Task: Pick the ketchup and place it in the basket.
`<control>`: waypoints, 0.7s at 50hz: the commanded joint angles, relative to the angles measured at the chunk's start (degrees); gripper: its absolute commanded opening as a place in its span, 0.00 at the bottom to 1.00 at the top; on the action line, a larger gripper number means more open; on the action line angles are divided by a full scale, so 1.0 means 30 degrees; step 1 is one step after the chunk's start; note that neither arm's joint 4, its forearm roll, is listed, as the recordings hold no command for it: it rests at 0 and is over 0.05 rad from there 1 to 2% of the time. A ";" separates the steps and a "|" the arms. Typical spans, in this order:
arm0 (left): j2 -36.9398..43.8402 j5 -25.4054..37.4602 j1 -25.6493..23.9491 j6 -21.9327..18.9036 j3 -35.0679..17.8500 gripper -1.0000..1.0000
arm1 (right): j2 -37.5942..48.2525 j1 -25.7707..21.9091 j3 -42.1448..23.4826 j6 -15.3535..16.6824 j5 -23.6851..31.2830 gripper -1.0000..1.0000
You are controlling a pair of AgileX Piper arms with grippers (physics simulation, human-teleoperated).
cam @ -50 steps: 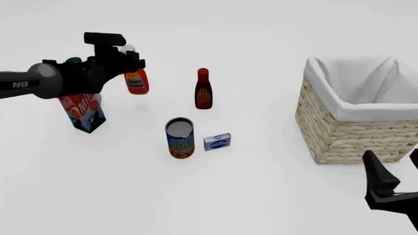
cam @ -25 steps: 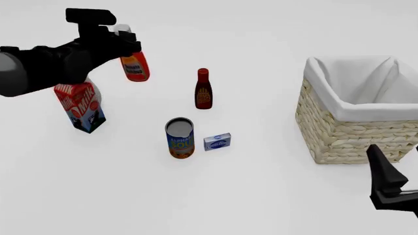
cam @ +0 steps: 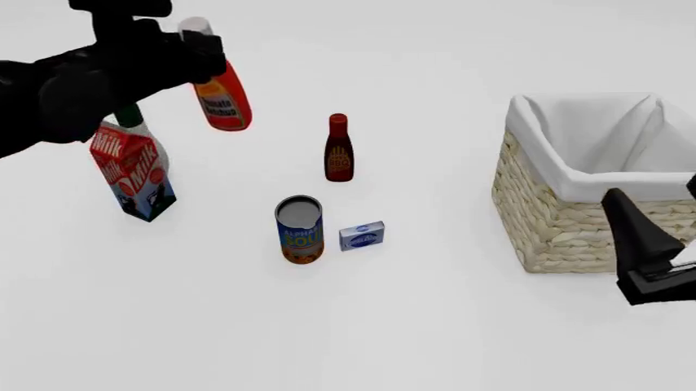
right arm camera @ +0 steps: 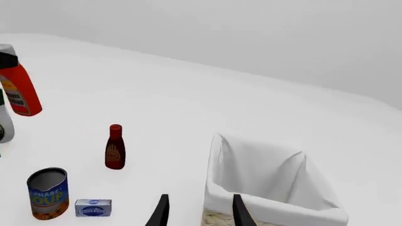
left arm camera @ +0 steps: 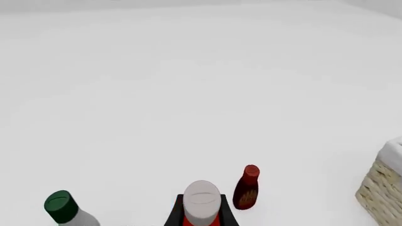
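The ketchup (cam: 221,99), a red-orange squeeze bottle with a white-grey cap and yellow-and-white label, hangs tilted in the air at the far left. My left gripper (cam: 196,57) is shut on its neck; its cap shows between the fingers in the left wrist view (left arm camera: 202,201). It also shows in the right wrist view (right arm camera: 19,89). The wicker basket (cam: 592,216) with white lining stands at the right; it shows in the right wrist view (right arm camera: 276,193) too. My right gripper (right arm camera: 197,212) is open and empty, low in front of the basket's near right side.
A maroon bottle with a red cap (cam: 338,149) stands mid-table. A soup can (cam: 299,230) and a small blue box (cam: 361,236) sit nearer. A milk carton (cam: 134,173) and a green-capped bottle (left arm camera: 66,209) stand at the left, below the held ketchup.
My left gripper has lifted the ketchup higher off the table. My right gripper has risen and moved closer to the basket's near side.
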State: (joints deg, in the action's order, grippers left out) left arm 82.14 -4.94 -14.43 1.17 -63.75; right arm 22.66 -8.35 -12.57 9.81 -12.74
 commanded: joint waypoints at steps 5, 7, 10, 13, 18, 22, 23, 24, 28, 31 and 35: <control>-0.2462 0.1673 -0.0981 -0.0286 0.0354 0.00 | 0.2187 -0.2415 -0.1821 0.0168 -0.0076 1.00; -0.2462 0.1673 -0.0981 -0.0286 0.0354 0.00 | 0.2187 -0.2415 -0.1821 0.0168 -0.0076 1.00; -0.2462 0.1673 -0.0981 -0.0286 0.0354 0.00 | 0.2187 -0.2415 -0.1821 0.0168 -0.0076 1.00; -0.3943 0.3070 -0.1881 -0.0139 0.0237 0.00 | 0.4279 -0.3997 -0.2293 0.0283 -0.1305 1.00; -0.4486 0.3756 -0.2342 -0.0105 0.0003 0.00 | 0.4950 -0.4554 -0.2786 0.0199 -0.1590 1.00; -0.4814 0.4072 -0.2745 -0.0232 0.0036 0.00 | 0.6047 -0.5003 -0.3283 0.0795 -0.1834 1.00; -0.4790 0.4052 -0.2759 -0.0291 0.0042 0.00 | 0.6315 -0.5115 -0.3578 0.0892 -0.1731 1.00; -0.4710 0.4041 -0.2738 -0.0288 0.0011 0.00 | 0.6479 -0.5261 -0.3657 0.1015 -0.1774 1.00; -0.4608 0.4148 -0.2874 -0.0287 -0.0061 0.00 | 0.7225 -0.5952 -0.4441 0.0961 -0.1668 1.00; -0.4680 0.4251 -0.3123 -0.0390 -0.0098 0.00 | 0.7607 -0.6334 -0.4732 0.1051 -0.1620 1.00; -0.4949 0.4684 -0.3779 -0.0378 -0.0330 0.00 | 0.8219 -0.7059 -0.5253 0.1173 -0.1717 1.00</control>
State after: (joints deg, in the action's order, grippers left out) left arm 69.05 6.93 -22.89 1.02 -63.66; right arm 42.31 -25.06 -24.52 12.45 -17.35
